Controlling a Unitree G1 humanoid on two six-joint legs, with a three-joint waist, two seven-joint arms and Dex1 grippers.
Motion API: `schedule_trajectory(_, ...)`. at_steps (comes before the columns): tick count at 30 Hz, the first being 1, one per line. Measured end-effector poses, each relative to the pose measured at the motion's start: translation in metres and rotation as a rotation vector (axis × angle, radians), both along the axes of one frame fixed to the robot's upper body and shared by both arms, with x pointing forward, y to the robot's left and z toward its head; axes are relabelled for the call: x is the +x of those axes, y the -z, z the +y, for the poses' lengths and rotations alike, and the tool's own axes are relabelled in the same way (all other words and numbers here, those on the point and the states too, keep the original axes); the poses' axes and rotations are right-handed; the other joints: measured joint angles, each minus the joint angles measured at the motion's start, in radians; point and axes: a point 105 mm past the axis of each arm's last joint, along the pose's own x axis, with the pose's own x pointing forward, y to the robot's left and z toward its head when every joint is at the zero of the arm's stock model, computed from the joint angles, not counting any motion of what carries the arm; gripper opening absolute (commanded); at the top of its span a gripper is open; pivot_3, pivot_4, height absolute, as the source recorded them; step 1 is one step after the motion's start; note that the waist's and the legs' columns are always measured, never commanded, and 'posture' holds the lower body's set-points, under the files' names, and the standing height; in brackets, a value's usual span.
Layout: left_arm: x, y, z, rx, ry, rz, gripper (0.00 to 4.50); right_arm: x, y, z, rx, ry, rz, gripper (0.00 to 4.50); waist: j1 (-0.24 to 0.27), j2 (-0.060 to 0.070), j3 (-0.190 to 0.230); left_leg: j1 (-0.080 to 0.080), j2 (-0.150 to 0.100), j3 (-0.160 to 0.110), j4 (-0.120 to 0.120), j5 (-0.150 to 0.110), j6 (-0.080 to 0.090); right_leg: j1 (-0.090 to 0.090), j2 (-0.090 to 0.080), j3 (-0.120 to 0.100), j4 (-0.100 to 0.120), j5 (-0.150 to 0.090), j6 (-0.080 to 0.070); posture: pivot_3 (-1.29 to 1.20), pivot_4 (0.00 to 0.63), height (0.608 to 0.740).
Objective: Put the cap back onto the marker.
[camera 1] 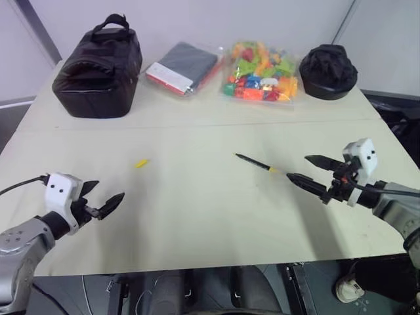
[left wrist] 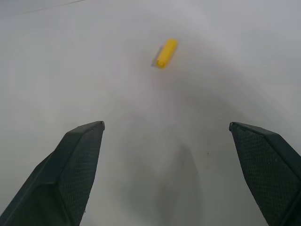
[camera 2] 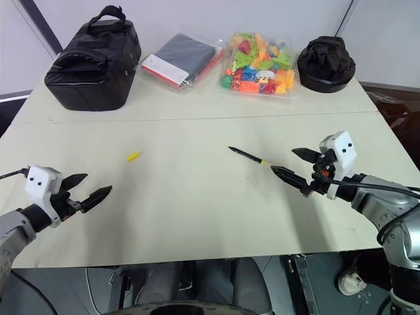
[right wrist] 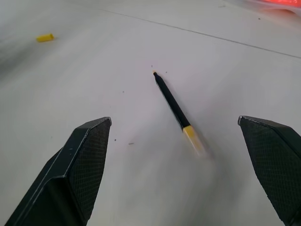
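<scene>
Bare table [camera 1: 197, 216] between both arms; bag [camera 1: 98, 65] and blocks [camera 1: 261, 72] along far edge. Cap [camera 1: 141, 163] lies ahead of left gripper [camera 1: 105, 200], marker [camera 1: 256, 163] just beside right gripper [camera 1: 308, 172]. Both spread wide, empty, touching nothing.

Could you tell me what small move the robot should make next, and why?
Probably ease the open right pincer forward and down onto the marker, which lies bare on the table just ahead of it. The cap lies apart, ahead of the open left pincer; neither is held.
</scene>
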Motion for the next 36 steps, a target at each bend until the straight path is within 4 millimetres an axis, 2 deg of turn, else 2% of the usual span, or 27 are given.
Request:
schedule_trajectory(11,0.003,-0.005,0.0,-0.016,-0.016,-0.035,4.46,0.004,0.012,0.007,-0.011,0.013,0.003,4.5,-0.001,0.0,0.0,0.0,-0.001,0.001,-0.004,0.001,-0.001,0.002,0.0,-0.001,0.0,0.0,-0.001,0.0,0.15,0.74)
schedule_trajectory(17,0.009,-0.015,0.0,-0.011,-0.012,-0.073,4.46,0.004,0.013,0.008,-0.03,0.011,-0.011,4.5,0.0,0.0,0.0,0.0,-0.001,0.001,-0.004,0.003,0.001,0.002,0.0,-0.002,0.0,0.0,-0.001,0.0,0.15,0.74)
schedule_trajectory(30,0.011,-0.013,0.008,-0.021,-0.045,-0.073,4.46,0.008,0.017,0.004,-0.051,0.039,-0.03,4.5,0.003,0.0,0.0,0.0,-0.001,0.001,-0.001,0.004,0.002,0.004,0.001,-0.005,0.001,0.0,0.0,0.0,0.15,0.74)
schedule_trajectory(34,0.017,-0.02,0.009,-0.023,-0.041,-0.095,4.46,0.009,0.017,0.005,-0.055,0.039,-0.035,4.5,0.003,0.0,0.0,0.0,0.0,0.001,0.002,0.003,0.002,0.005,0.002,-0.006,0.003,0.0,0.0,0.0,0.15,0.74)
schedule_trajectory(36,0.021,-0.029,0.007,-0.007,-0.005,-0.114,4.46,0.009,0.017,0.004,-0.056,0.038,-0.036,4.5,0.004,0.0,0.0,0.0,0.0,0.0,0.003,0.003,0.003,0.005,0.003,-0.006,0.003,0.0,0.0,0.0,0.15,0.74)
